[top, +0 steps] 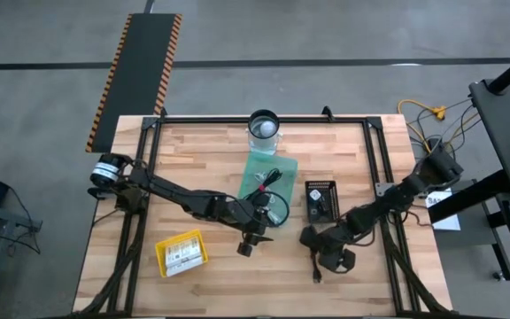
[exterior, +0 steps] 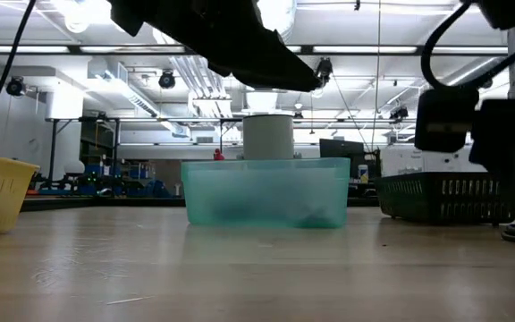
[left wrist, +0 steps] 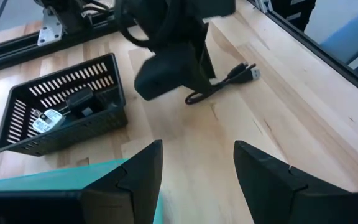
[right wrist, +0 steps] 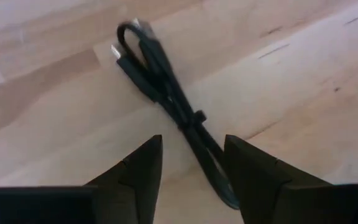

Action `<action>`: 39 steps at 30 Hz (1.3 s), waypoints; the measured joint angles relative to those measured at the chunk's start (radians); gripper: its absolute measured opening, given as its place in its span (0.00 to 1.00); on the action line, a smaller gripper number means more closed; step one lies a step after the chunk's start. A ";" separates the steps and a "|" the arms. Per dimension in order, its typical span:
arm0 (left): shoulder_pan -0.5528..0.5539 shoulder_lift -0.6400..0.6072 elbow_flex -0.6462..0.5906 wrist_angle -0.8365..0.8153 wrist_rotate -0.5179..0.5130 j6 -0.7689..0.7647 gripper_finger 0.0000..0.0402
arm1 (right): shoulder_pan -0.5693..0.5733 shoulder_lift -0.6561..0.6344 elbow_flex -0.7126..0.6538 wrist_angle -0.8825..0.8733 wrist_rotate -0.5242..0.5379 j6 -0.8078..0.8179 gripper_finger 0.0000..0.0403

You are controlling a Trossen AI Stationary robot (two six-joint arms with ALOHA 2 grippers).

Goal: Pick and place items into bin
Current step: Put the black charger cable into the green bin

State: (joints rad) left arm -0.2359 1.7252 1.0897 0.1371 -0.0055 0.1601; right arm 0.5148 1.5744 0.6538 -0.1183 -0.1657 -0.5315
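Observation:
A short black cable (right wrist: 160, 81) lies folded on the wooden table near its front edge, also seen in the high view (top: 316, 273). My right gripper (right wrist: 192, 162) hangs over it, pointing steeply down. It is open, with one finger on each side of the cable's middle. My left gripper (left wrist: 197, 168) is open with nothing between its fingers. It stands at the near right corner of the teal bin (top: 268, 177) and points toward the right arm (left wrist: 166, 68). A coiled black cable (top: 264, 188) lies in the bin.
A black basket (top: 320, 200) holding small items stands right of the bin. A yellow basket (top: 181, 253) with white cards sits at the front left. A round container (top: 264, 126) stands at the far edge. Black frame rails (top: 388, 177) border the table.

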 joint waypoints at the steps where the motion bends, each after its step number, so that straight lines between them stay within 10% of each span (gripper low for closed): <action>1: 0.000 0.000 0.000 0.001 0.000 0.000 0.45 | 0.000 0.015 0.008 -0.005 0.000 0.000 0.38; 18: 0.000 0.000 -0.002 -0.021 0.001 -0.048 0.45 | -0.001 0.044 0.060 -0.069 0.032 0.058 0.04; 29: 0.000 -0.001 -0.001 -0.020 -0.018 -0.048 0.45 | -0.008 -0.191 0.060 0.014 0.822 0.159 0.03; 39: -0.001 -0.006 0.003 0.028 -0.276 -0.041 0.45 | -0.054 -0.196 0.059 0.047 0.844 0.157 0.03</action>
State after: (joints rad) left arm -0.2367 1.7195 1.0929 0.1651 -0.2818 0.1186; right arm 0.4603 1.3784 0.7132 -0.0708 0.6782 -0.3743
